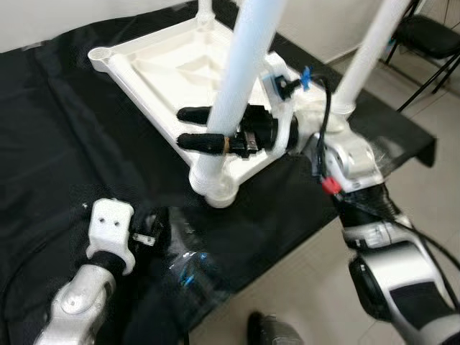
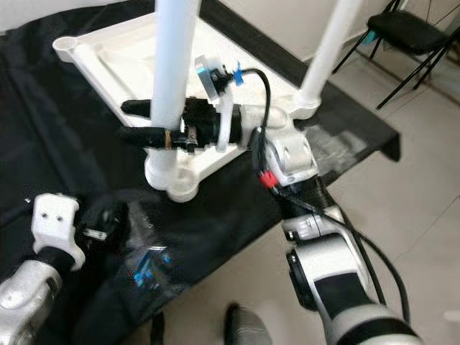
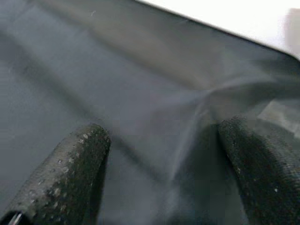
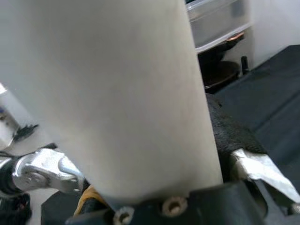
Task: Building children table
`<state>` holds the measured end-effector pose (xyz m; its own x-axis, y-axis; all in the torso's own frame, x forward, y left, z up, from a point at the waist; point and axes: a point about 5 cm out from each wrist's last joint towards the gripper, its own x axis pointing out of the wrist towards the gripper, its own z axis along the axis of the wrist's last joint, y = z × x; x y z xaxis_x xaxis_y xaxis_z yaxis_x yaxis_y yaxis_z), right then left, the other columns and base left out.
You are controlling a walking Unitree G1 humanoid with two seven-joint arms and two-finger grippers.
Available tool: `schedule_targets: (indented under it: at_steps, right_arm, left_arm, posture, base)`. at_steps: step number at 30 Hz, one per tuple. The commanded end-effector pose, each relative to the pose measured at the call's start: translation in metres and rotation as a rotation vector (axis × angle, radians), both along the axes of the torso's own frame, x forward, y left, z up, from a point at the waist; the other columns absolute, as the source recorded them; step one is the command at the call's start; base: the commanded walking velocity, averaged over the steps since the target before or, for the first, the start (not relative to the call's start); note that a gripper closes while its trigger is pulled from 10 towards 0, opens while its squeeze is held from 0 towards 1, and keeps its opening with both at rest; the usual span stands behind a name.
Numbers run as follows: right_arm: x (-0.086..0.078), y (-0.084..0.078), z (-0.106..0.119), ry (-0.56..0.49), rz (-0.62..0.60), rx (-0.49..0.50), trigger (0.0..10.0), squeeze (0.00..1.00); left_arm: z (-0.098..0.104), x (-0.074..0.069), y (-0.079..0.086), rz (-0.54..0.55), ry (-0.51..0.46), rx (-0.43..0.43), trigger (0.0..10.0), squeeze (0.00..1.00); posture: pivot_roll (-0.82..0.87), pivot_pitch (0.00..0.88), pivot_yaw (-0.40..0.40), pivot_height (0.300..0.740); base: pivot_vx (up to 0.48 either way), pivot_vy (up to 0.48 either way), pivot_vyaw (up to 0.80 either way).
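A white children's table top lies upside down on a black cloth. Its near leg is held upright beside the corner socket, not yet seated in it. My right gripper reaches in from the right and is shut on this leg, one black finger on each side just above the socket. The right wrist view has the leg pressed close between the fingers. A second leg stands at the right corner. My left gripper hovers low over the cloth at the front left, open, with only cloth between its fingers.
The cloth-covered surface ends at a front edge, with tiled floor beyond. A black chair stands at the back right. Crinkled clear plastic lies near the front edge. A clear storage box sits behind.
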<state>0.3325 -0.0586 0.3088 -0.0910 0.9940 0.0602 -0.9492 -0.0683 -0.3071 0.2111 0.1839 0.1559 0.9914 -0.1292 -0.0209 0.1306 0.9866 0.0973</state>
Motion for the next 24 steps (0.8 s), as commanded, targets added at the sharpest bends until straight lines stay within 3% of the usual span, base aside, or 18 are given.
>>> schedule_targets:
  at_steps: [1, 2, 4, 8, 19, 24]
  right_arm:
    - [-0.001, -0.003, 0.003, -0.031, 0.055, -0.033, 10.0, 0.00]
    - [-0.001, -0.003, 0.003, -0.031, 0.055, -0.033, 10.0, 0.00]
    - [-0.005, -0.005, 0.002, -0.030, 0.184, -0.135, 10.0, 0.00]
    - [-0.009, -0.009, -0.003, -0.016, 0.259, -0.241, 10.0, 0.00]
    - [-0.002, -0.013, 0.017, -0.078, 0.222, -0.308, 10.0, 0.00]
    - [0.002, -0.016, 0.025, -0.125, 0.199, -0.313, 10.0, 0.00]
  left_arm:
    - [-0.002, -0.008, -0.007, -0.030, 0.024, -0.071, 10.0, 0.00]
    - [-0.002, -0.008, -0.007, -0.030, 0.024, -0.071, 10.0, 0.00]
    - [0.001, -0.012, -0.007, -0.033, 0.021, -0.105, 10.0, 0.00]
    - [0.003, -0.012, -0.009, -0.042, 0.015, -0.109, 10.0, 0.00]
    - [0.008, -0.025, -0.022, -0.134, 0.027, -0.179, 10.0, 0.00]
    - [0.008, -0.024, -0.022, -0.132, 0.018, -0.179, 10.0, 0.00]
  posture:
    - [-0.02, 0.324, -0.093, 0.740]
    - [-0.02, 0.324, -0.093, 0.740]
    - [-0.02, 0.334, -0.095, 0.740]
    - [-0.03, 0.336, -0.097, 0.740]
    - [-0.04, 0.330, -0.098, 0.740]
    - [-0.04, 0.332, -0.099, 0.740]
  base:
    - [0.000, 0.000, 0.00]
    - [0.000, 0.000, 0.00]
    - [0.000, 0.000, 0.00]
    - [0.000, 0.000, 0.00]
    - [0.000, 0.000, 0.00]
    - [0.000, 0.000, 0.00]
